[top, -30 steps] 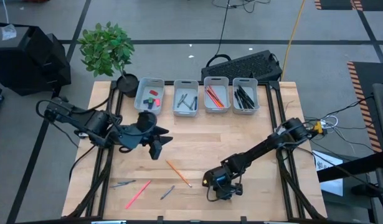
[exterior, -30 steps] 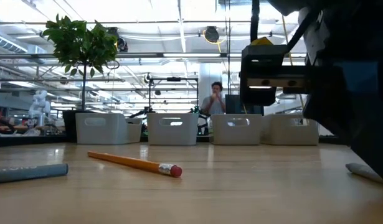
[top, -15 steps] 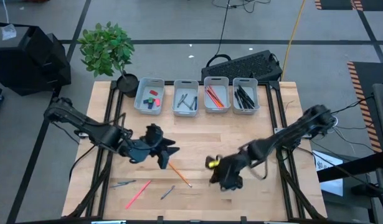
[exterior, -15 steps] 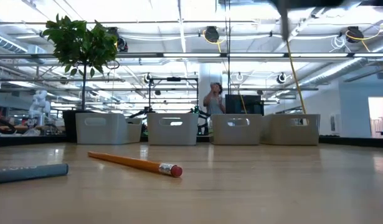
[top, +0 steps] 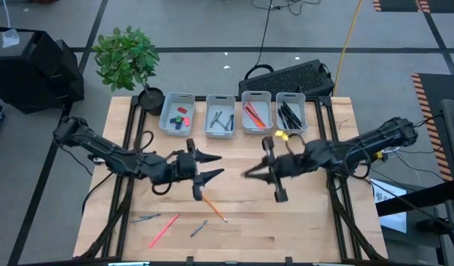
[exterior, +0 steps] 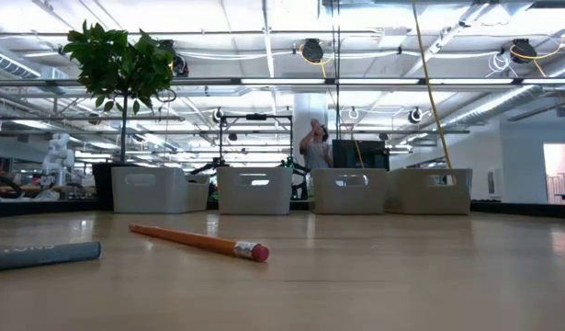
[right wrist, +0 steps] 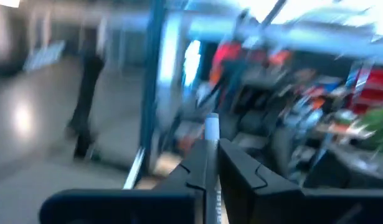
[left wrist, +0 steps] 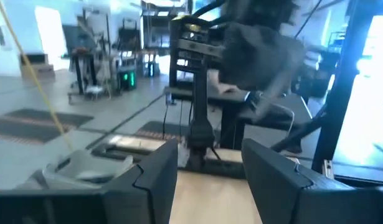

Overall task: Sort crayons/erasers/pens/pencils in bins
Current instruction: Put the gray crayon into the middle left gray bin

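- Four bins (top: 177,114) are sitting in a row at the table's far edge; the leftmost is holding the erasers (top: 181,114), red, green and a dark one, which you only get from the high view.
- Low view is giving you the bin fronts (exterior: 151,189), an orange pencil (exterior: 199,241) lying mid-table, and a person (exterior: 315,145) standing far behind the table; neither arm is showing there.
- Left gripper (top: 209,166) is hovering over the table's middle, jaws partly open, with the pencil (top: 211,205) just below it in the high view; its wrist view is confirming the gap between the fingers (left wrist: 157,173).
- Right gripper (top: 250,174) is facing it across an open strip of bare wood, pinching a thin grey stick (right wrist: 210,132) between nearly closed fingers (right wrist: 241,171).
- Near edge is carrying a pink stick (top: 163,230) and two grey sticks (top: 146,218); the table's right half is lying open.
- Since half a second ago, the right gripper is up and farther back, and the left one is extending further toward the middle.
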`<state>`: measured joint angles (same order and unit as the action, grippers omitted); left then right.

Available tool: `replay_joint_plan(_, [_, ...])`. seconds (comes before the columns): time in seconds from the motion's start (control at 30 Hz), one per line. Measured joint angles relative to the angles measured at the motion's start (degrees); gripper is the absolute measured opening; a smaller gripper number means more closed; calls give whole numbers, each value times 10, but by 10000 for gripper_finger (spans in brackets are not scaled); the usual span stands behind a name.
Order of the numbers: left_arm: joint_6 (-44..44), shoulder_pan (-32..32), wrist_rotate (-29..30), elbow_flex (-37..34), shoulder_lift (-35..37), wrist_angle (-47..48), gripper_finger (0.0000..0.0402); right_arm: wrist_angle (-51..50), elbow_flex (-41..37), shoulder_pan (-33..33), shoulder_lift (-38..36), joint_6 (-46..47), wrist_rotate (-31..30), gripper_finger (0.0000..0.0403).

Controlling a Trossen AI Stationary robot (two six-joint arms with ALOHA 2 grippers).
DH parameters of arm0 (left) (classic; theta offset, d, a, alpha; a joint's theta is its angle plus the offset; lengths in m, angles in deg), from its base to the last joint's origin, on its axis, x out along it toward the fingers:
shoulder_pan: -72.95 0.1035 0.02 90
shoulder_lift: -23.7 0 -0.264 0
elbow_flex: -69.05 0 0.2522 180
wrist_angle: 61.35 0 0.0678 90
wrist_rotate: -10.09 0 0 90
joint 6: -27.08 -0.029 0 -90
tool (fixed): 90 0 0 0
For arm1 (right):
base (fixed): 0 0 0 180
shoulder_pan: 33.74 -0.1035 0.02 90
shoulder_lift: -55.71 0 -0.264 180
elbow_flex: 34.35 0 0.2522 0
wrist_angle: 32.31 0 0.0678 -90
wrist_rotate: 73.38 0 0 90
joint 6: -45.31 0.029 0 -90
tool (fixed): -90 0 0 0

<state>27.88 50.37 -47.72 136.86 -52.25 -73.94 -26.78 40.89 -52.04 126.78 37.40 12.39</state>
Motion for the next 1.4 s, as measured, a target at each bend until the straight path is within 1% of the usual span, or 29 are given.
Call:
replay_joint_plan(0.1, [-5, 24, -46, -1, -11, -31, 182, 119, -26, 17, 4, 45, -7, 16])
replay_joint_plan(0.2, [-6, 47, -104, 9, -37, -73, 182, 197, -51, 31, 11, 95, -33, 16])
replay_joint_plan(0.3, [-17, 58, -130, 20, -65, -80, 182, 263, -76, 42, 16, 121, -37, 16])
replay_joint_plan(0.4, [-21, 69, -143, 39, -89, -82, 182, 300, -100, 48, 17, 153, -37, 16])
replay_joint_plan(0.57, [-20, 88, -144, 65, -116, -83, 181, 340, -130, 52, 17, 177, -38, 16])
replay_joint_plan(0.73, [-1, 107, -215, 97, -145, -122, 181, 362, -149, 53, 17, 174, -51, 16])
replay_joint_plan(0.9, [14, 117, -217, 135, -184, -117, 181, 362, -154, 55, 17, 168, -52, 16])
replay_joint_plan(0.97, [13, 118, -217, 145, -193, -115, 181, 364, -155, 55, 17, 161, -63, 16])
replay_joint_plan(1.2, [21, 118, -219, 148, -187, -91, 179, 375, -155, 55, 16, 158, -65, 16])
replay_joint_plan(1.3, [26, 118, -219, 148, -180, -81, 155, 374, -155, 55, 17, 158, -65, 16])
replay_joint_plan(1.4, [46, 121, -219, 148, -178, -76, 107, 375, -155, 55, 17, 158, -65, 16])
